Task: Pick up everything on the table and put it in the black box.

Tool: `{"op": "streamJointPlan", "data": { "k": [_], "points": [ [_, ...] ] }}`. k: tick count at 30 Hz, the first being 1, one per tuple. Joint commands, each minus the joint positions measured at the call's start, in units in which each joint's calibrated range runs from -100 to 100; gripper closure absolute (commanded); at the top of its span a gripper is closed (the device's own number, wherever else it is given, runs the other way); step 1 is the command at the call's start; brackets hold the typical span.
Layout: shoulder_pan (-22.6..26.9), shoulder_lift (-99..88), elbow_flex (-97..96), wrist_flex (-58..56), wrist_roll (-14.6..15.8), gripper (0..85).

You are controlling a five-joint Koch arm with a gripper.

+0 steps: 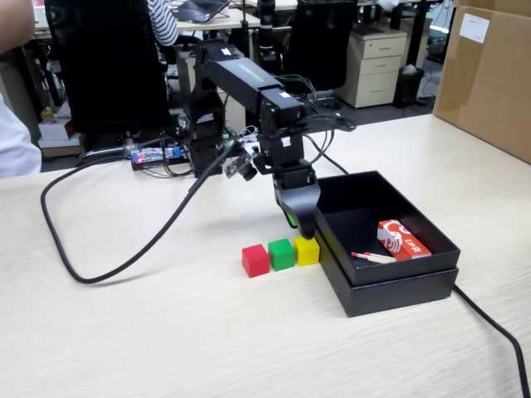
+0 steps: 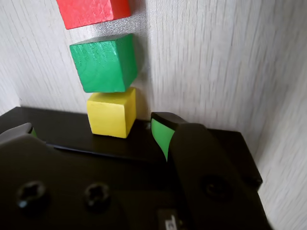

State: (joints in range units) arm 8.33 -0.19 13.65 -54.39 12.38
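The gripper hangs low at the far-left corner of the black box, pointing down at the table, its tips just above and behind the yellow cube in the fixed view. In the wrist view the gripper stands open: one finger, faced with a green pad, lies to the right of the yellow cube, and the other tip shows at the left edge, with the cube in the gap ahead of them. Neither pad touches the cube, and nothing is held.

Three cubes sit in a tight row on the table, beside the box's left wall. The yellow cube is nearest the box, close against its base. The green cube touches it or nearly so, and the red cube is at the far end, just beside the green. In the wrist view the row runs away from the gripper: yellow, then the green cube, then the red cube, cut off by the top edge.

Inside the box lie a red-and-white packet near the right wall and thin red-tipped sticks beside it. No cube is in the box.

A thick black cable loops across the table left of the arm. A brown carton stands at the far right.
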Motion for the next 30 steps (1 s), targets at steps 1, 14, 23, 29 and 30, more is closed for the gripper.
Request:
{"op": "streamJointPlan", "data": {
  "k": [1, 14, 23, 29, 30],
  "points": [
    [0.3, 3.0, 6.8, -2.4, 0.0, 38.2],
    [0.8, 15.2, 11.9, -2.8, -0.2, 54.7],
    [0.8, 16.3, 17.2, -2.2, -0.1, 84.7],
    [0.5, 11.6, 16.5, -2.4, -0.1, 84.7],
    [0.4, 10.0, 15.9, -2.6, -0.1, 84.7]
  ]
}}
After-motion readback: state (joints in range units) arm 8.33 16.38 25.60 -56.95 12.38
